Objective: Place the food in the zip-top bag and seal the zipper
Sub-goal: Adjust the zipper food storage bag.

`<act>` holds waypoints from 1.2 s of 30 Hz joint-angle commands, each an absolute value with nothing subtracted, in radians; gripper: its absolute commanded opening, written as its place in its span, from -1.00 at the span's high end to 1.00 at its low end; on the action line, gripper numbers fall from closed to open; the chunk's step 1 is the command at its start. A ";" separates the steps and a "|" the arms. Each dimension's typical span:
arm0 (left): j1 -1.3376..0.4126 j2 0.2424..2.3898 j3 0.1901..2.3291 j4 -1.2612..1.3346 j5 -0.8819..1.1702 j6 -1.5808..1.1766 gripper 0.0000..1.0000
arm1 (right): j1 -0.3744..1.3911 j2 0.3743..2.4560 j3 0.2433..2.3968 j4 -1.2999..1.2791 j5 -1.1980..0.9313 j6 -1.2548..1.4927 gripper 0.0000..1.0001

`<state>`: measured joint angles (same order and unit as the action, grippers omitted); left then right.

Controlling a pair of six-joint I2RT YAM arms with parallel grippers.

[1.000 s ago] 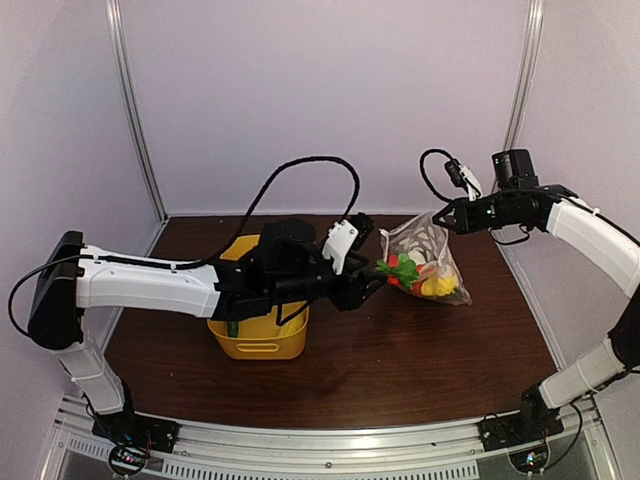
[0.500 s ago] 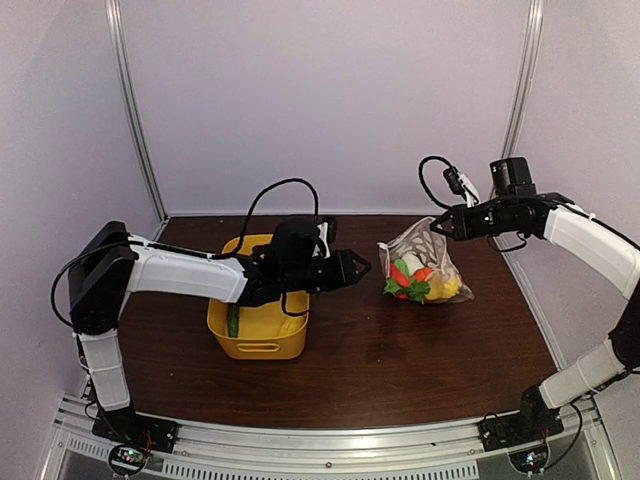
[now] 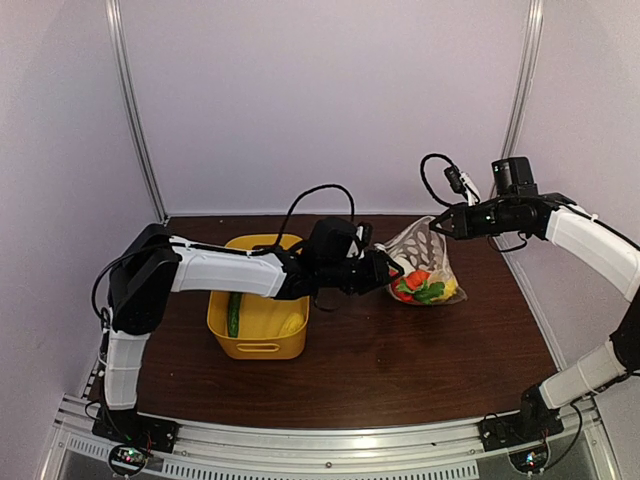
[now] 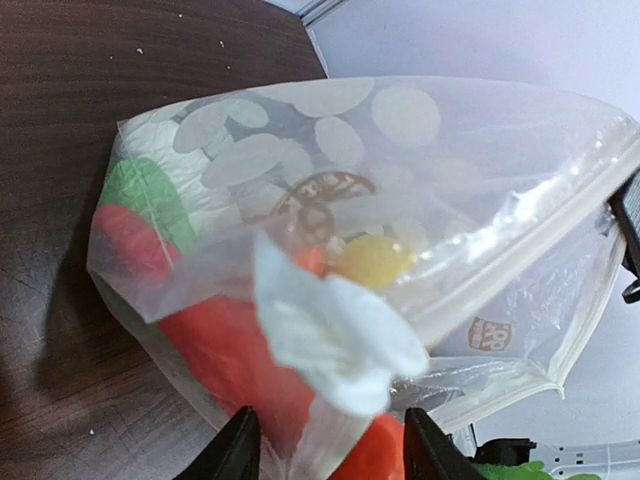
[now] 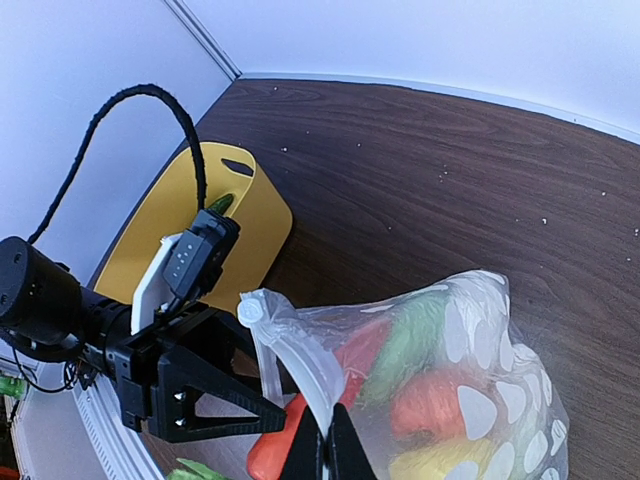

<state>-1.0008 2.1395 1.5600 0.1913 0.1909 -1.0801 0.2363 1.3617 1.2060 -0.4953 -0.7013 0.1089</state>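
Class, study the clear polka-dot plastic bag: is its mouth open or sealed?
Open. On the clear polka-dot plastic bag, the thin zipper strip stands apart from the sagging near lip in the left wrist view.

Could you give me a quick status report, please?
Right gripper shut on bag rim. Left gripper at its mouth, grip unclear. Zipper open; cucumber in tub.
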 commanded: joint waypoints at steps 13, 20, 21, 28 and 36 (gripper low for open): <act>-0.992 2.051 1.626 0.076 0.069 -0.904 0.76 | 0.240 1.299 1.176 -0.439 -0.712 0.125 1.00; -0.892 1.981 1.876 -0.228 0.089 -0.782 1.00 | 0.277 1.238 1.149 -0.536 -0.607 -0.016 1.00; -0.878 1.978 1.896 -0.229 0.119 -0.783 1.00 | 0.294 1.240 1.151 -0.571 -0.575 -0.062 1.00; -0.869 2.020 1.936 -0.227 0.226 -0.795 1.00 | 0.305 1.311 1.239 -0.684 -0.564 -0.103 1.00; -0.867 2.055 1.941 -0.246 0.243 -0.779 1.00 | 0.305 1.277 1.349 -0.692 -0.625 -0.079 1.00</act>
